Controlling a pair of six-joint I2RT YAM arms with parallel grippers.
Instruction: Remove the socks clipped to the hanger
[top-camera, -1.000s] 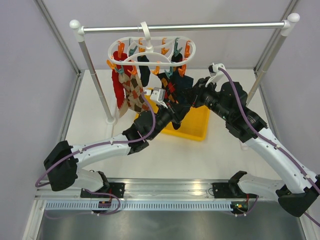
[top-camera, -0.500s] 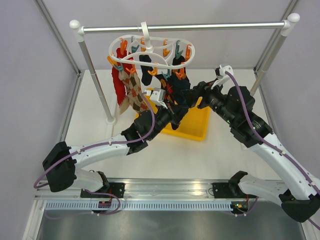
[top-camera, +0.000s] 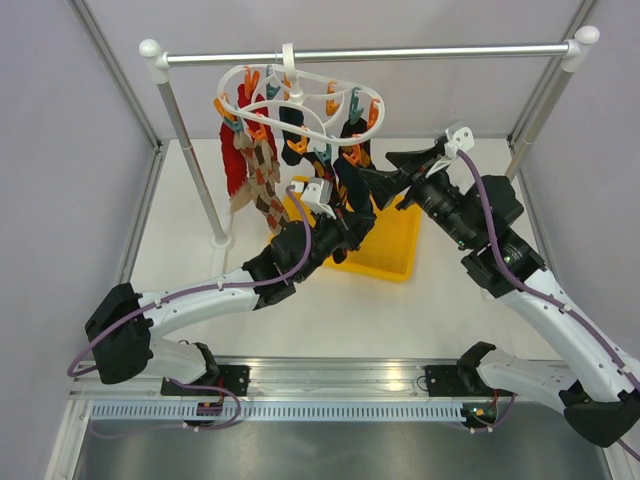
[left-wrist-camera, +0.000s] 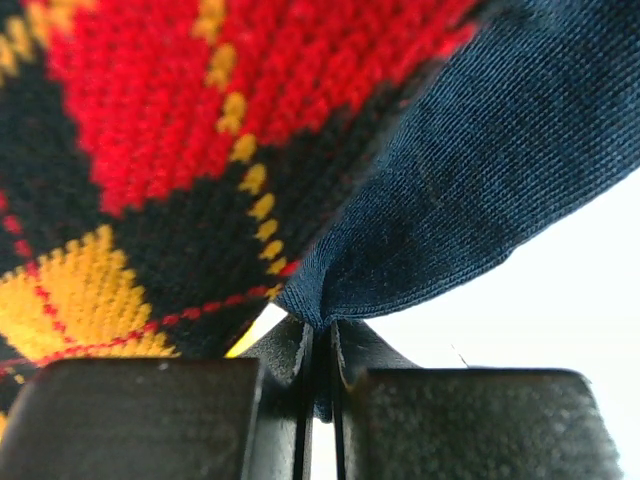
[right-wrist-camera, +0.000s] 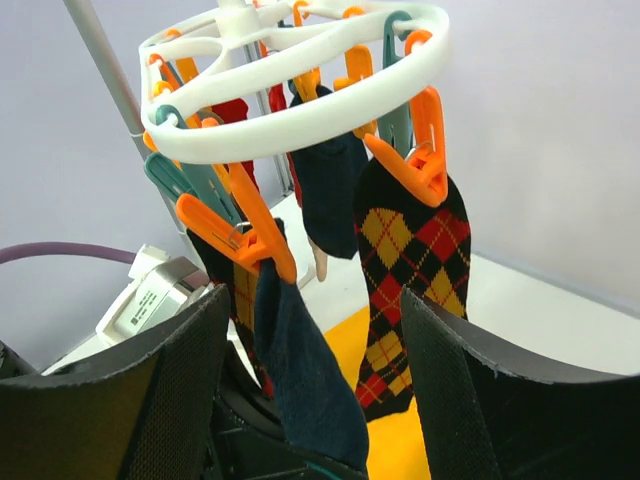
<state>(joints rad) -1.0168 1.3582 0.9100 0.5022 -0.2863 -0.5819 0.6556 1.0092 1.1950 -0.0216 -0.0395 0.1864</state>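
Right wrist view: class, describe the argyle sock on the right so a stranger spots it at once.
Find the white oval hanger. An orange peg at its right edge holds the argyle sock. Unlike the plain navy socks beside it, it shows red and yellow diamonds.

Socks (right-wrist-camera: 410, 260) dangle just before the spread right claw (right-wrist-camera: 315, 305), hanger (right-wrist-camera: 300, 110) close above.

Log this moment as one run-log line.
left gripper: shut on navy sock | right gripper: open, facing hanger | argyle sock: pegged | yellow bin: below hanger
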